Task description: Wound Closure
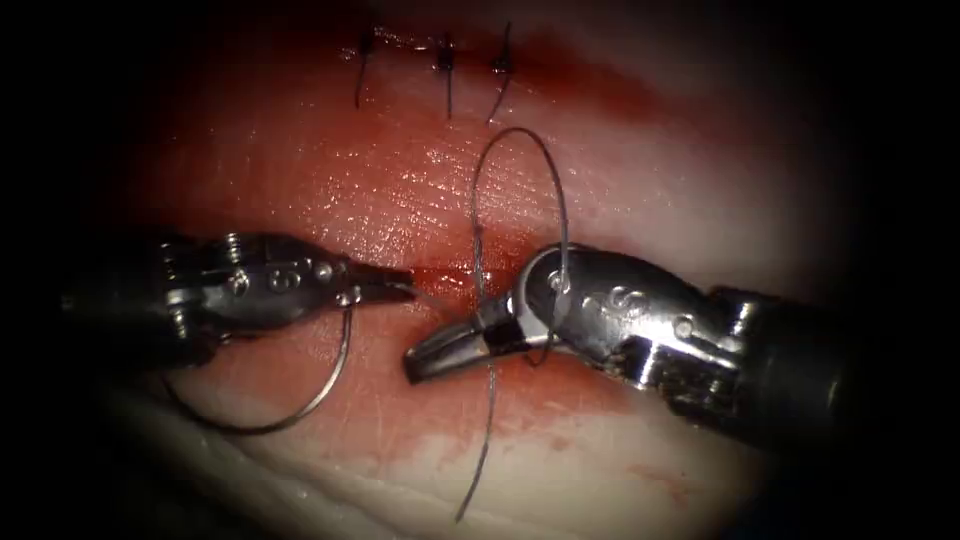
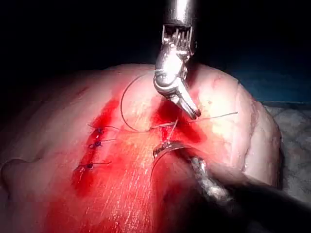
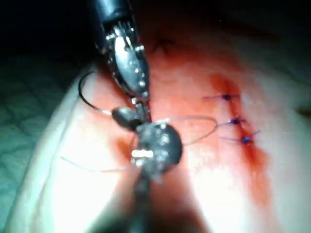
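Note:
The left tool (image 1: 398,287) comes in from the left, its jaws shut on the thin thread (image 1: 520,135) beside the open part of the cut (image 1: 445,275). The curved needle (image 1: 300,415) hangs below this tool as a grey arc, free of the tissue (image 1: 300,170). The right tool (image 1: 425,360) lies just below the cut with its jaws closed and nothing seen between them. The thread makes a tall loop that drapes over the right tool's wrist. A loose tail (image 1: 480,460) runs toward the near edge. In the left wrist view, thread (image 2: 218,115) crosses the left tool's jaw tip (image 2: 192,112).
Three tied stitches (image 1: 445,60) with short cut ends close the far stretch of the cut. Red fluid (image 1: 560,70) stains the tissue around them and between the tools. The tissue's pale near edge (image 1: 600,500) falls away below the right tool.

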`<state>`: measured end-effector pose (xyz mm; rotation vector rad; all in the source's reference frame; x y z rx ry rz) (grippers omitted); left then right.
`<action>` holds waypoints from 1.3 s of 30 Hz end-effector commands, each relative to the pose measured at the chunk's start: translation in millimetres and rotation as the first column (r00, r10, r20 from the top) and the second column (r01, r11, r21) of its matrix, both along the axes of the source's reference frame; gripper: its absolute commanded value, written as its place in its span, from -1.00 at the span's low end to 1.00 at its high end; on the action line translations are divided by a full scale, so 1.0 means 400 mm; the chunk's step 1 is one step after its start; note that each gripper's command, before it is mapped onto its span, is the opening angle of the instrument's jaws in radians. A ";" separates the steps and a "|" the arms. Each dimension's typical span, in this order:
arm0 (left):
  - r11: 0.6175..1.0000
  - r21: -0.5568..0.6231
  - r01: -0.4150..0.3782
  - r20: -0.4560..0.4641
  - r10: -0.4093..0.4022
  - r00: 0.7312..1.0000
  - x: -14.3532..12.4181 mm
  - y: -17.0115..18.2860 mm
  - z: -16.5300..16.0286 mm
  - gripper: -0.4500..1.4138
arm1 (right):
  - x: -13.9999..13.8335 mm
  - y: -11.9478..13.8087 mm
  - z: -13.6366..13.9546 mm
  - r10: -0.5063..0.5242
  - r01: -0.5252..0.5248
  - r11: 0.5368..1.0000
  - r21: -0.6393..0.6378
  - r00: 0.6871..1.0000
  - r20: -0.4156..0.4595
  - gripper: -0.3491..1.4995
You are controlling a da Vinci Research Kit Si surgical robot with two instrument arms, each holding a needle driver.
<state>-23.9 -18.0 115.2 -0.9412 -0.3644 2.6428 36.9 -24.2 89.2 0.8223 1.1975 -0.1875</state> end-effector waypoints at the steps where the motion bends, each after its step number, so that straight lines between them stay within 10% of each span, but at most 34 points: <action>1: 1.000 0.000 -0.002 0.001 0.002 1.000 -0.0013 -0.0001 0.0013 -1.00 | 0.0017 -0.0009 0.0014 -0.043 0.043 0.999 -0.024 0.999 0.008 -0.25; 14: 1.000 0.001 -0.010 -0.001 0.010 1.000 -0.0010 -0.0015 0.0008 -1.00 | -0.0043 -0.0106 0.0018 -0.298 0.301 0.943 -0.139 0.954 0.041 0.20; 27: 1.000 0.007 -0.009 -0.001 0.009 1.000 -0.0003 -0.0024 0.0012 -1.00 | 0.0003 -0.0178 0.0099 -0.343 0.356 0.901 -0.246 0.934 0.097 0.18; 31: 1.000 0.007 -0.010 -0.001 0.010 1.000 -0.0003 -0.0025 0.0013 -1.00 | 0.0010 -0.0176 0.0112 -0.349 0.374 0.884 -0.282 0.927 0.135 -0.07; 35: 1.000 0.008 -0.014 -0.002 0.014 1.000 -0.0002 -0.0027 0.0012 -1.00 | 0.0006 -0.0165 0.0120 -0.351 0.380 0.879 -0.287 0.924 0.148 -1.00; 39: 1.000 0.008 -0.019 0.001 0.019 1.000 0.0001 -0.0038 0.0007 -1.00 | -0.0002 -0.0128 0.0129 -0.349 0.377 0.882 -0.283 0.926 0.148 -1.00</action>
